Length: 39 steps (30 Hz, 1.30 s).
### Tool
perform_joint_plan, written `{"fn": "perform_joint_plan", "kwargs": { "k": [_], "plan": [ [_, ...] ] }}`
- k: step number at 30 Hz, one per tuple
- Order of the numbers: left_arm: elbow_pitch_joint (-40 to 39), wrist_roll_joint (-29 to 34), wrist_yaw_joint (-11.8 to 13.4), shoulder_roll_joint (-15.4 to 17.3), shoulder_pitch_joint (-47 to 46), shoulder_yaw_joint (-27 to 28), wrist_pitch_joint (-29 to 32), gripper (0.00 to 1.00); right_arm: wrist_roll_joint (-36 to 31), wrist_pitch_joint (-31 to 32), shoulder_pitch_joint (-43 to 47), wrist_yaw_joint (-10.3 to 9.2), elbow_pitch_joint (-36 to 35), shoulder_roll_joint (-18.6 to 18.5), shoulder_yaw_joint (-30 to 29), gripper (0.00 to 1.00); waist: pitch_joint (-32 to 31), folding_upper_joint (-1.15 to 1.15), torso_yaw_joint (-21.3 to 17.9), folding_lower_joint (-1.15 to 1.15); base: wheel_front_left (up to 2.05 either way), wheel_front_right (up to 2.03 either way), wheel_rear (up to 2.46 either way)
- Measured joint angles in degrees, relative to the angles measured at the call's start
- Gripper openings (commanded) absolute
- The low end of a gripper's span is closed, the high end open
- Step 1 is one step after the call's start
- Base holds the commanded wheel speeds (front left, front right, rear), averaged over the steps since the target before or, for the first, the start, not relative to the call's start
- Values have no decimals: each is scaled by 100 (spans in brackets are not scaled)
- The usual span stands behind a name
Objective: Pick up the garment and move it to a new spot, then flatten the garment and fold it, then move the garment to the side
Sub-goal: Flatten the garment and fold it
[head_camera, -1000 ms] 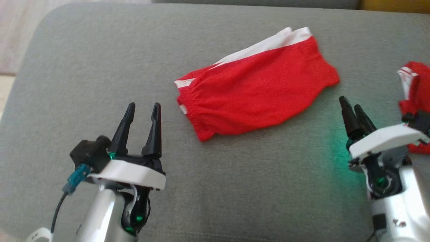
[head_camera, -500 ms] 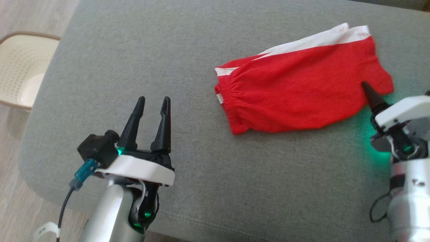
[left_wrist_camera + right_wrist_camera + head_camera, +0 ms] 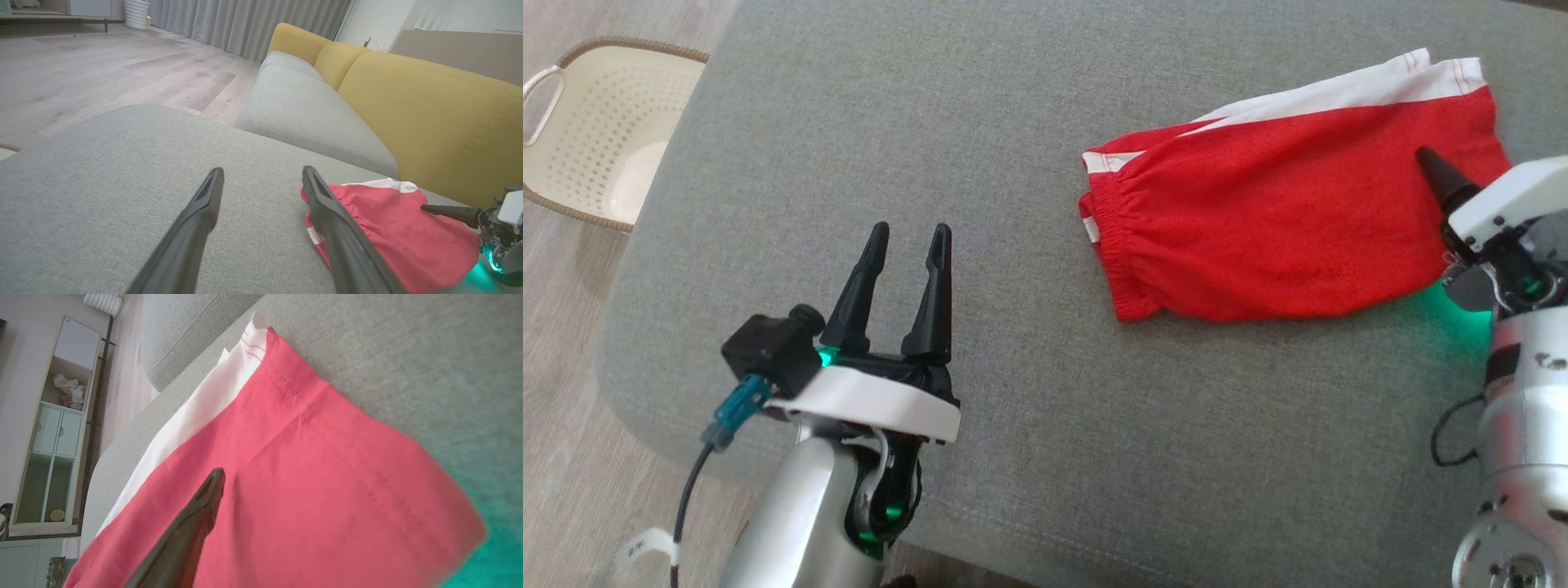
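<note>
While the folded red shorts (image 3: 1282,220) are lying flat on the grey cushion (image 3: 980,139), the left gripper (image 3: 911,230) is hovering over bare upholstery well to the left of their elastic waistband (image 3: 1112,245). Its two dark fingers are standing spread, released, with nothing between them. The right gripper (image 3: 1437,171) is reaching in at the shorts' hem end, opposite the waistband. One dark finger (image 3: 196,514) is pointing across the red cloth just inside the hem. Its partner is out of sight, but this claw is still open, not clenched on the cloth. A white side stripe (image 3: 1339,86) is running along the shorts' far edge. A green glow (image 3: 1445,314) is falling on the cushion beside the shorts' near hem corner. Far left of the shorts, beyond the cushion's edge, a cream perforated laundry basket (image 3: 588,122) is sitting on the wooden floor (image 3: 572,457). Behind the shorts, a yellow sofa back (image 3: 429,114) is rising.
</note>
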Motion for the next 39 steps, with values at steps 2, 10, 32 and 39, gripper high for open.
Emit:
{"fn": "perform_joint_plan", "kwargs": {
  "k": [2,10,32,39],
  "plan": [
    [0,-41,2,0,-38,-1,0,100,-83,-2,-94,0,80,-2,-9,0,17,0,7,0,0,0,0],
    [5,-40,24,0,-75,19,0,100,104,-270,-111,0,53,42,364,0,15,0,-129,1,0,0,0],
    [85,138,-11,1,-46,191,0,100,914,-1566,1741,-1,-2016,123,404,0,-365,0,-1001,0,0,0,0],
    [136,180,-62,1,-46,172,0,100,931,-1946,1853,-1,-2057,148,503,0,-488,0,-1134,0,0,0,0]
  ]
}}
